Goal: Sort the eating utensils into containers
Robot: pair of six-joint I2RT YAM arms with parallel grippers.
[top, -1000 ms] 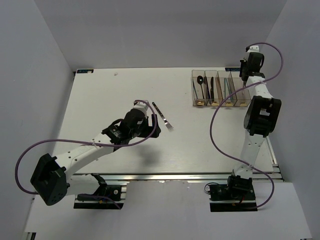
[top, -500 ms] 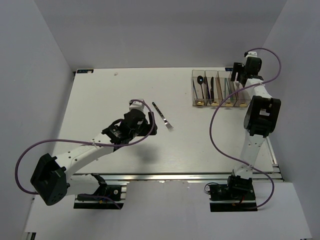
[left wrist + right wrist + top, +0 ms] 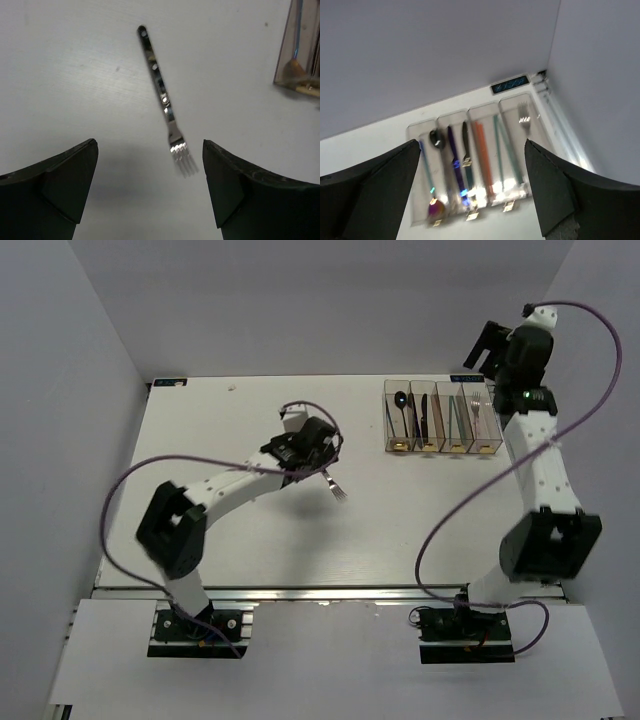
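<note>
While gaping wide, left gripper (image 3: 149, 170) hovers over silver fork (image 3: 162, 95) (apparently not touching).

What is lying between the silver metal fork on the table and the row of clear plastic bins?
Nothing: only bare white table separates the silver metal fork from the clear plastic bins, as the top external view shows.

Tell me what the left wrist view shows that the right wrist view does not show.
Only the left wrist view shows the silver fork lying loose on the table, in front of the open left gripper. Only the right wrist view shows the whole row of containers, with the orange chopsticks and green chopsticks inside, past the open right gripper. Both show the white table and the containers; the left wrist view catches just one corner of them.
</note>
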